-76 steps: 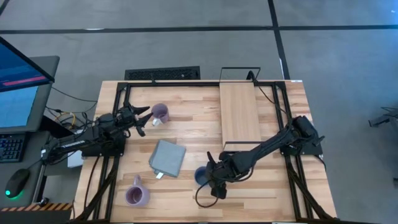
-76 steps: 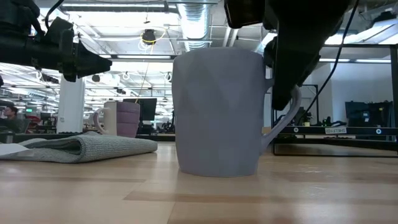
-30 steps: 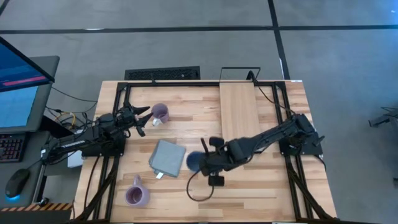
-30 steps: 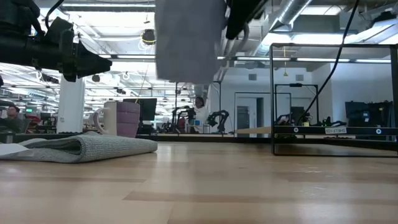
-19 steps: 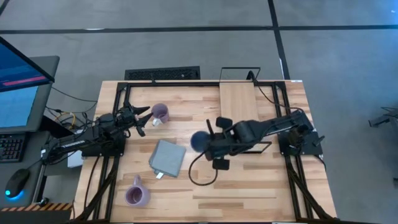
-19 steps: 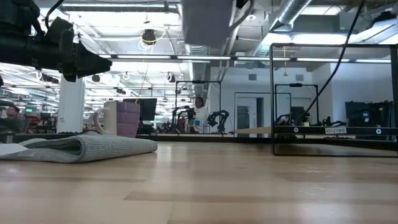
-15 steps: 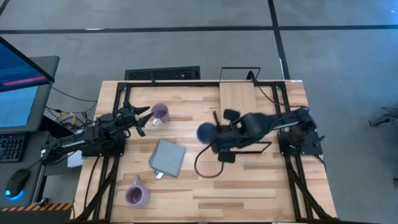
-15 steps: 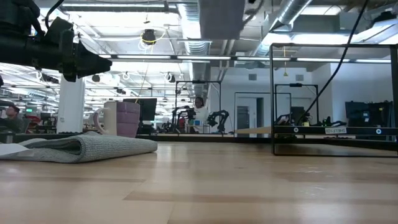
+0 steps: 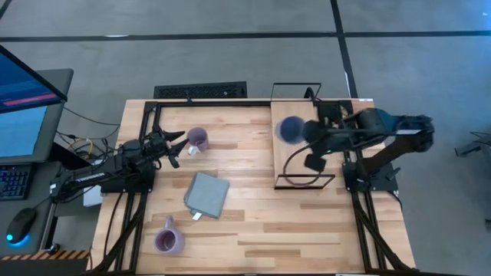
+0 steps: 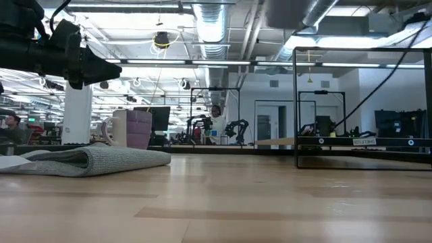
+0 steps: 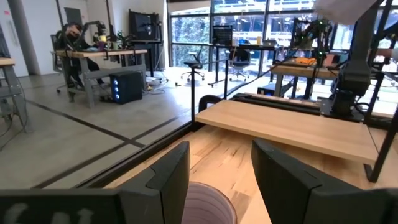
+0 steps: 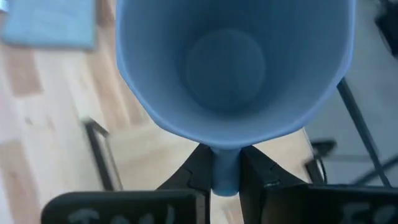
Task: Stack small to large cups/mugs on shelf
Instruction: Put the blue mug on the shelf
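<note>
The blue-grey mug (image 9: 290,129) hangs in the air over the far part of the shelf (image 9: 295,162), a pale wood board on a black wire frame, with my right gripper (image 9: 304,133) shut on it. A lavender mug (image 9: 198,139) stands at the far left of the table. My left gripper (image 9: 179,142) waits open just to its left, its fingers pointing toward the mug without touching. A second lavender mug (image 9: 169,241) stands at the near left. My right gripper pinches the blue-grey mug's handle (image 12: 225,167) between its two fingers (image 12: 199,169). The mug's open mouth (image 12: 233,62) faces the wrist camera. The mug is lifted clear, above the shelf board.
A grey folded cloth (image 9: 207,194) lies on the table between the two lavender mugs, left of the shelf. A black cable loop (image 9: 305,181) hangs below my right arm over the shelf's near end. A monitor and a keyboard stand beyond the table's left edge.
My right gripper has carried the blue-grey mug up and toward the table's far right, from beside the grey cloth to above the shelf. The mug has risen to the top edge of the low view. The gripper stays shut on the handle.
</note>
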Tool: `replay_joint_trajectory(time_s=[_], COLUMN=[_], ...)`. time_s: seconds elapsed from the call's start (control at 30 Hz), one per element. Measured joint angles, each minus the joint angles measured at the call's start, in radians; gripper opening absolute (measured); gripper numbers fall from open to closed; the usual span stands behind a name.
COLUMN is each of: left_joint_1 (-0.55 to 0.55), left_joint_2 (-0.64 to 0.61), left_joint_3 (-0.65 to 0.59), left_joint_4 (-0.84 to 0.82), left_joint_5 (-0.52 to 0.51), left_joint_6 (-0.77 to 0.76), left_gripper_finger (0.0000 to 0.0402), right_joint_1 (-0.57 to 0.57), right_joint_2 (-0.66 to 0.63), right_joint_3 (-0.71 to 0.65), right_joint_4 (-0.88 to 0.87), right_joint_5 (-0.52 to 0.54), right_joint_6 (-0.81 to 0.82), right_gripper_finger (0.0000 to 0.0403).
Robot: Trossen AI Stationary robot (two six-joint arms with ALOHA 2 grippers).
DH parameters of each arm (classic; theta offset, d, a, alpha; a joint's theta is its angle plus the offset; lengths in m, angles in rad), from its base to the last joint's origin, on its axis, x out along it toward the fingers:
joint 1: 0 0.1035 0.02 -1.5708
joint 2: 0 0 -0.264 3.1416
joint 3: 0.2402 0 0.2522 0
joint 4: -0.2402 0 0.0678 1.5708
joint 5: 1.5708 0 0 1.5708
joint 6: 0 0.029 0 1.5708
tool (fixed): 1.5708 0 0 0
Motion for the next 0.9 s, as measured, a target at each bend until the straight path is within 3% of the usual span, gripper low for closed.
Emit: replay_joint_trajectory(time_s=[0.17,0.43,0.67,0.9], left_joint_1=[0.000,0.000,0.000,0.000], left_joint_2=[0.000,0.000,0.000,0.000], left_joint_3=[0.000,-0.002,-0.002,-0.002], left_joint_4=[0.003,0.016,0.019,0.020], left_joint_5=[-0.006,-0.009,-0.013,-0.014], left_joint_6=[-0.004,-0.012,-0.002,0.011], left_gripper_finger=[0.0164,0.0164,0.0164,0.0164], right_joint_1=[-0.057,-0.129,-0.148,-0.215], right_joint_2=[-0.195,-0.456,-0.501,-0.476], right_joint_3=[-0.268,-0.608,-0.756,-0.787], right_joint_4=[0.055,0.202,0.216,0.310], right_joint_5=[-0.043,-0.255,-0.358,-0.448], right_joint_6=[0.009,0.006,-0.052,-0.196], right_gripper_finger=[0.0057,0.0057,0.0057,0.0057])
